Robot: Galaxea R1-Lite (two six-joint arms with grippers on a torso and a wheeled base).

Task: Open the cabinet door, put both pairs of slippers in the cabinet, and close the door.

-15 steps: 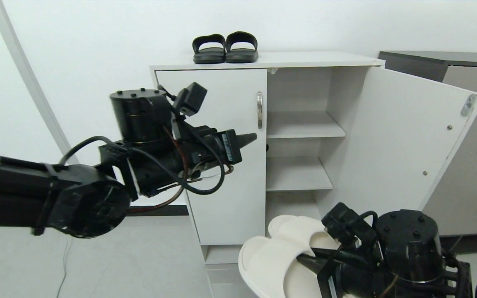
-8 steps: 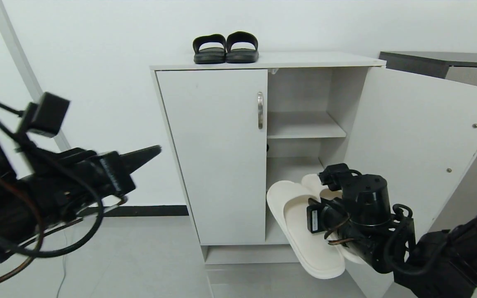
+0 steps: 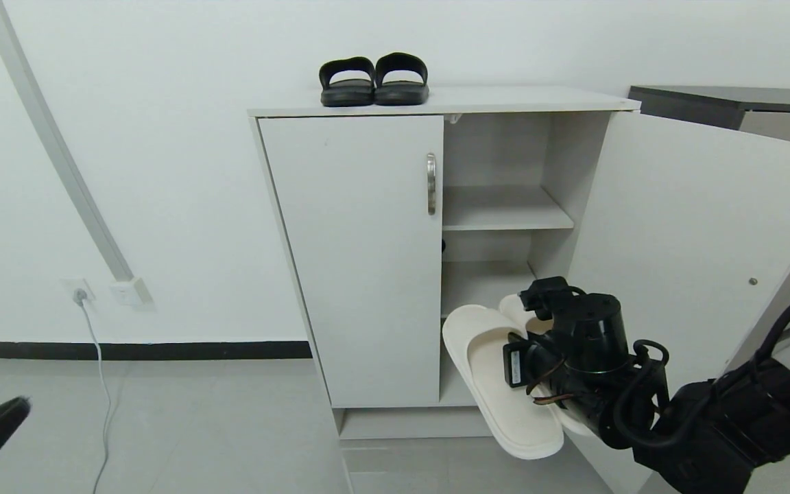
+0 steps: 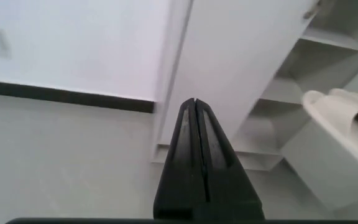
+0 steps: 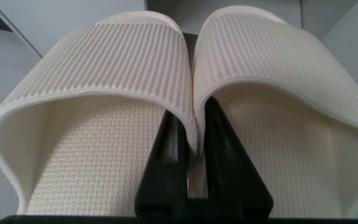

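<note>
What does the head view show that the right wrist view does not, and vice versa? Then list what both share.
Head view adds: the pair of black open-toed slippers on top of the white two-door cabinet, and the metal bar handle on its shut door. Right wrist view adds: the ribbed straps pinched between the right gripper's black fingers. Shared: the pair of cream ribbed slippers.

The right gripper (image 3: 531,350) holds white slippers (image 3: 498,384) at the open cabinet (image 3: 361,261) — black slippers (image 3: 374,81) atop.
</note>
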